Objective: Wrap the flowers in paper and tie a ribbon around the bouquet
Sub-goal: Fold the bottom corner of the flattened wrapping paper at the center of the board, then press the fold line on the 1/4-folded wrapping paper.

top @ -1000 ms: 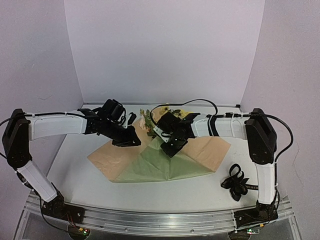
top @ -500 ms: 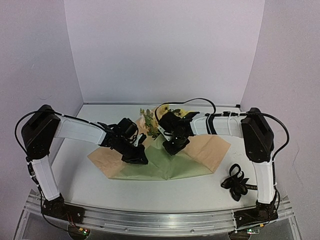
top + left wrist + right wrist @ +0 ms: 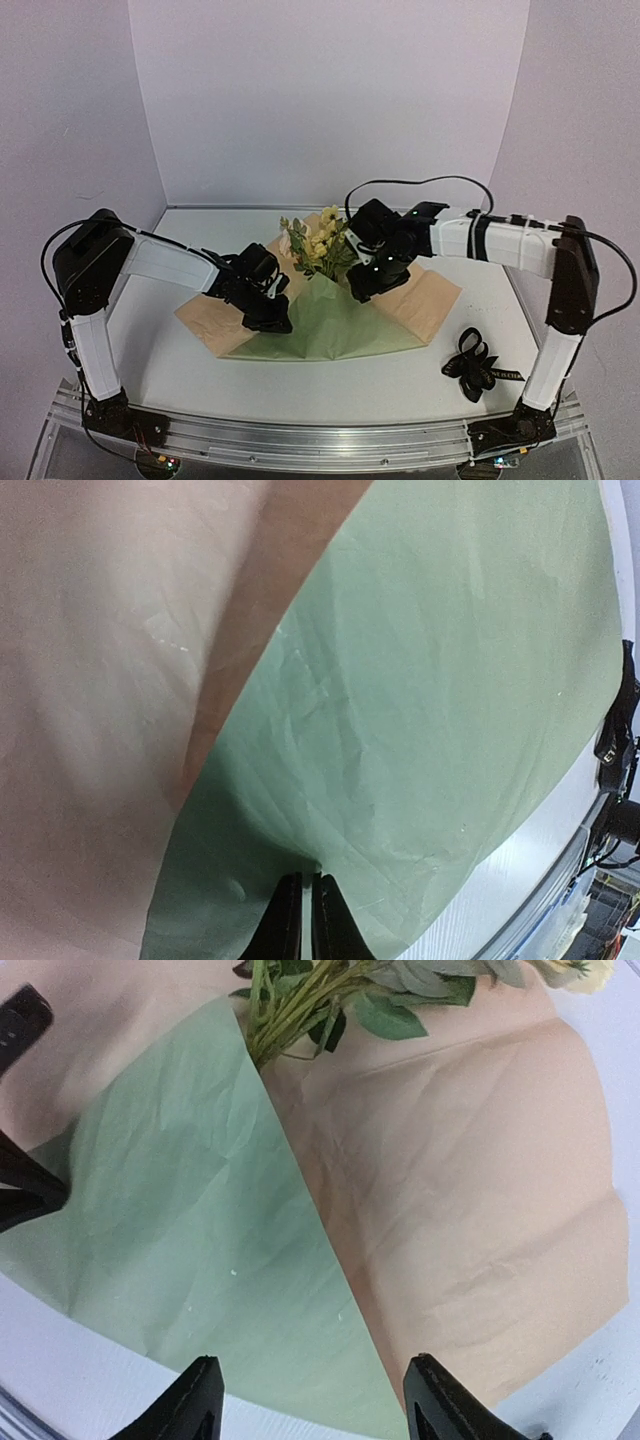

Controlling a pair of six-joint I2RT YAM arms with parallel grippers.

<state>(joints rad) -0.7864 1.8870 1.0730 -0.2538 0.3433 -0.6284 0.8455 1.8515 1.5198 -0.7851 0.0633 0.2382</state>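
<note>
- Left wrist view: the left gripper [image 3: 302, 912] pinches the paper [image 3: 430, 700] at its green fold, jaws pressed together.
- Over the paper, the right gripper [image 3: 318, 1400] is spread; the flowers [image 3: 305, 1000] lie ahead of it.
- Well apart from both, the ribbon [image 3: 472, 365] lies on the bench [image 3: 180, 370].

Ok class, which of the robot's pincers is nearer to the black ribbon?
Right. The right pincer hangs open above the paper, left of the ribbon; the left pincer sits even farther left, shut on the paper's green flap.
</note>
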